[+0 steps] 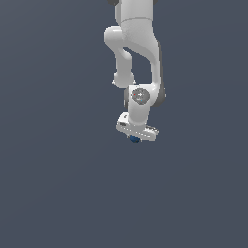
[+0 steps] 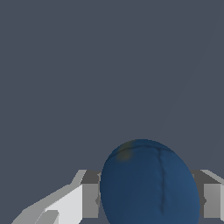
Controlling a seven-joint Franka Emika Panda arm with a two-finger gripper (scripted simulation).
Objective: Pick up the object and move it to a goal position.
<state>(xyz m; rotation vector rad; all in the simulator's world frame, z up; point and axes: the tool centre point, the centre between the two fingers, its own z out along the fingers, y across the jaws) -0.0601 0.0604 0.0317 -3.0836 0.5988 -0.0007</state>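
Note:
The object is a small, matte dark blue ball (image 1: 134, 139) that peeks out just under the white gripper body in the exterior view. In the wrist view the ball (image 2: 148, 183) fills the space between the two grey fingers (image 2: 89, 194), which press on both its sides. My gripper (image 1: 135, 139) (image 2: 148, 199) is shut on the ball and points downward. The white arm (image 1: 138, 53) hangs down from the top of the exterior view. The top of the ball is hidden behind the gripper body there.
Only a plain dark grey-blue background (image 1: 58, 184) surrounds the arm in both views. No goal marker or other object shows.

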